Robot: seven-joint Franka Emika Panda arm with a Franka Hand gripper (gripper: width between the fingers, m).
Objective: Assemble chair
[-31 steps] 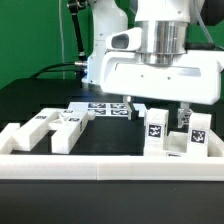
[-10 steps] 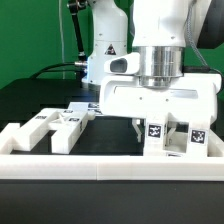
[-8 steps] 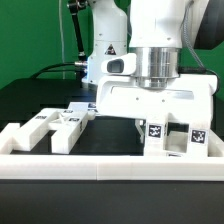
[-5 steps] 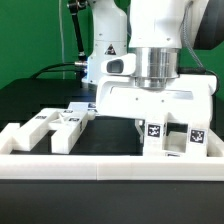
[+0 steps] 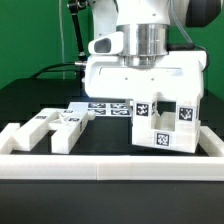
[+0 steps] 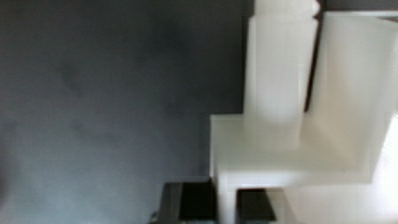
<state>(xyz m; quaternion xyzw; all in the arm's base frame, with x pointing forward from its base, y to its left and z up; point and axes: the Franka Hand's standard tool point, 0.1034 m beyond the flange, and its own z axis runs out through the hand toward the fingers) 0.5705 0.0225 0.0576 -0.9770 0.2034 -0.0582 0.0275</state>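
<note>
A white blocky chair part (image 5: 160, 122) with black-and-white tags hangs at the exterior view's right, just above the table and slightly tilted. My gripper (image 6: 226, 192) is shut on a thin white wall of this part (image 6: 285, 140); the two dark fingers (image 6: 192, 200) stand close together with only that wall between them. In the exterior view the white hand (image 5: 140, 72) sits directly over the part, which hides the fingertips. More loose chair parts (image 5: 62, 124) lie at the exterior view's left.
A long plain white border rail (image 5: 100, 166) runs along the front of the black table. The marker board (image 5: 108, 107) lies behind the parts, under the arm. Another white block (image 5: 22, 137) rests against the rail at the far left.
The jaws closed on the tagged chair part. The hand then rose and shifted towards the exterior view's left, carrying the part off the table with it.
</note>
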